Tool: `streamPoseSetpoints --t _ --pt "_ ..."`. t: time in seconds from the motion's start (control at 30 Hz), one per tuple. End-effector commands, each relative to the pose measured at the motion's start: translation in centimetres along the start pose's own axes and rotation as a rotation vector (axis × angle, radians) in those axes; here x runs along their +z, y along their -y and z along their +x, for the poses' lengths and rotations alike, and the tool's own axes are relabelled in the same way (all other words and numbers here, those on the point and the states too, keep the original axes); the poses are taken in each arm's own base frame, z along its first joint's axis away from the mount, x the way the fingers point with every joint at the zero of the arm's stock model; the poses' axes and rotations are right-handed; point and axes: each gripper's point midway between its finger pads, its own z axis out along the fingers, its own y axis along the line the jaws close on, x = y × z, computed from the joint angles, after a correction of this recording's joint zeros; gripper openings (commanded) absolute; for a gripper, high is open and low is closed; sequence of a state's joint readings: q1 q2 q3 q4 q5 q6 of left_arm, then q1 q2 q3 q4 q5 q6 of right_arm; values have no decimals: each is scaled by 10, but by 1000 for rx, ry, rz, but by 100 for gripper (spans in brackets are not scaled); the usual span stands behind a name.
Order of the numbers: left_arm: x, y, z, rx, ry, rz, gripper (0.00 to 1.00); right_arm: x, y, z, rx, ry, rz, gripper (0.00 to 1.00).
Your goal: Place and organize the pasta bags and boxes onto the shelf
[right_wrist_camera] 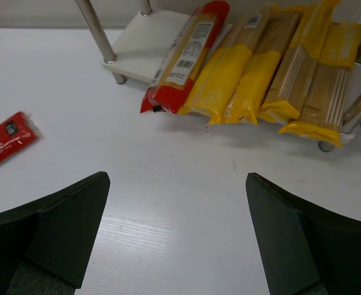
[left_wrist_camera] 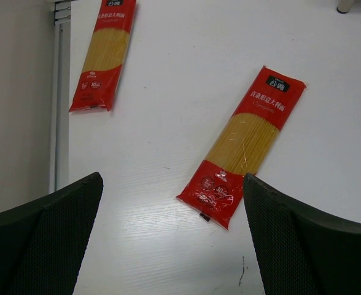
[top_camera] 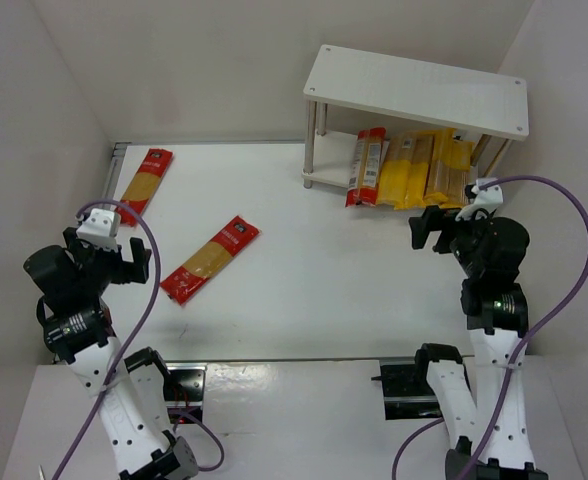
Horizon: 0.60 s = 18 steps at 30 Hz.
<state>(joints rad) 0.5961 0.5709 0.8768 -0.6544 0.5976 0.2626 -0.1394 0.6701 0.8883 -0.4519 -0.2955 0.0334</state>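
The white two-tier shelf stands at the back right. Its lower tier holds one red-ended pasta pack and several yellow packs, their near ends hanging over the edge; they also show in the right wrist view as the red pack and yellow packs. Two red-ended packs lie flat on the table: one mid-left, one at the far left. My left gripper is open and empty, just short of the mid-left pack's near end. My right gripper is open and empty, in front of the shelf.
White walls close in the table on the left, back and right. A metal strip runs along the table's left edge beside the far-left pack. The shelf's front left leg stands on the table. Black mounts sit at the near edge.
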Motion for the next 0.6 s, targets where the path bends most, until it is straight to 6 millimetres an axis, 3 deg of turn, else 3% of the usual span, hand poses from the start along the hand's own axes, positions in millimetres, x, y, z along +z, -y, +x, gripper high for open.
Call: streamPoseSetpoints --t 0.0,0.1,0.27,0.57 --pt "-4 0 -12 41 39 -6 100 -6 19 22 -99 -91 73 100" --pt "-4 1 -12 32 39 -6 100 -12 37 23 -100 -76 150 100" --pt "-4 -1 -11 22 36 -16 100 -27 24 12 -133 8 105 100" --pt "-2 -3 -9 6 23 -21 100 -38 19 10 -163 51 84 100"
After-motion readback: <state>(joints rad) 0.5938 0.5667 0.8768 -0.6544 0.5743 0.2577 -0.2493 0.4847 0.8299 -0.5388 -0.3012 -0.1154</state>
